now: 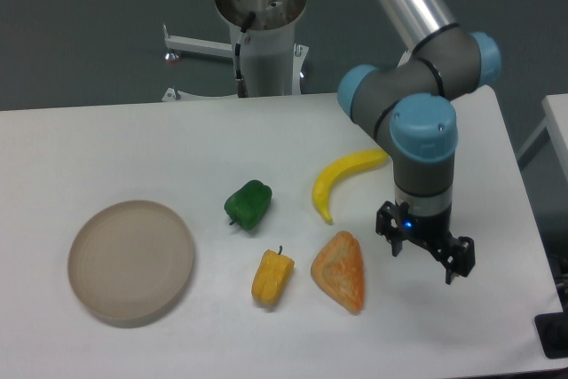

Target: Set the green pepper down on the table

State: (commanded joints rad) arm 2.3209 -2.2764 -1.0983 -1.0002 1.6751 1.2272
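The green pepper (248, 204) lies on the white table (133, 139), a little left of centre, with its stem pointing down-left. My gripper (424, 256) hangs open over the right part of the table, well to the right of the pepper, with nothing between its fingers. Nothing touches the pepper.
A round beige plate (130, 260) sits at the left front. A yellow pepper (272, 276) and an orange wedge-shaped piece (340, 272) lie near the front, the wedge just left of my gripper. A banana (342, 180) lies behind them. The arm's base stands at the back.
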